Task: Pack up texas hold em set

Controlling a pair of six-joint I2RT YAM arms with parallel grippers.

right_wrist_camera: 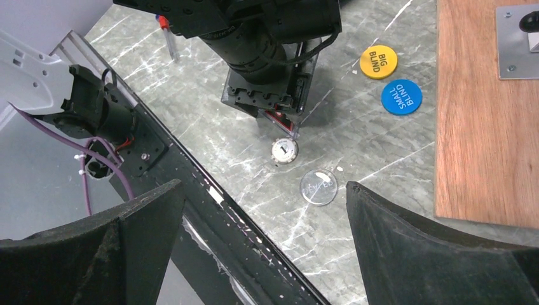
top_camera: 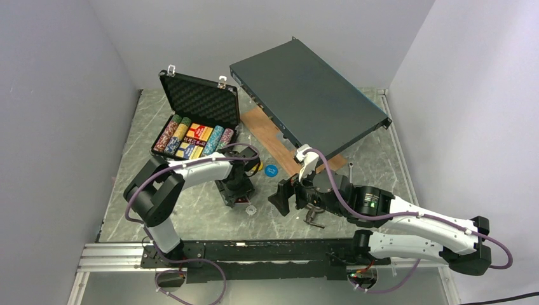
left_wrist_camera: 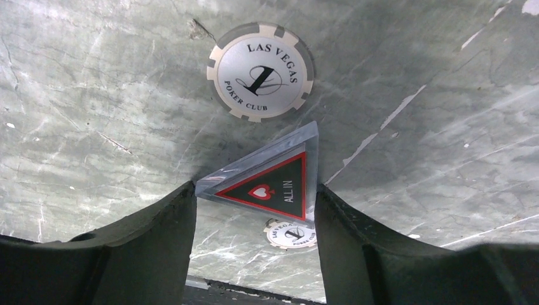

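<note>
The small black briefcase (top_camera: 202, 101) stands open at the far left of the grey marble table (top_camera: 381, 165). Its grey egg-crate foam lid is raised, and rows of multicoloured chips (top_camera: 194, 136) fill its tray.

On the near side of the briefcase, a little to its right, the left gripper (left_wrist_camera: 254, 190) points down at the table. Its two black fingers (left_wrist_camera: 159, 235) touch opposite edges of the clear triangle (left_wrist_camera: 270, 184) with the red-bordered black "ALL IN" face, clamping it. A grey-and-white poker chip (left_wrist_camera: 260, 71) lies just beside the triangle, and a clear round disc (right_wrist_camera: 318, 186) lies near that.

Right of the briefcase, a yellow disc (right_wrist_camera: 378, 61) and a blue disc (right_wrist_camera: 401, 96) lie side by side near a brown wooden board (right_wrist_camera: 483, 114). Farther right, the right gripper (right_wrist_camera: 265, 185) hangs with its jaws spread wide, holding nothing. A large flat dark-grey metal box (top_camera: 308, 95) sits right of the briefcase at the back.
</note>
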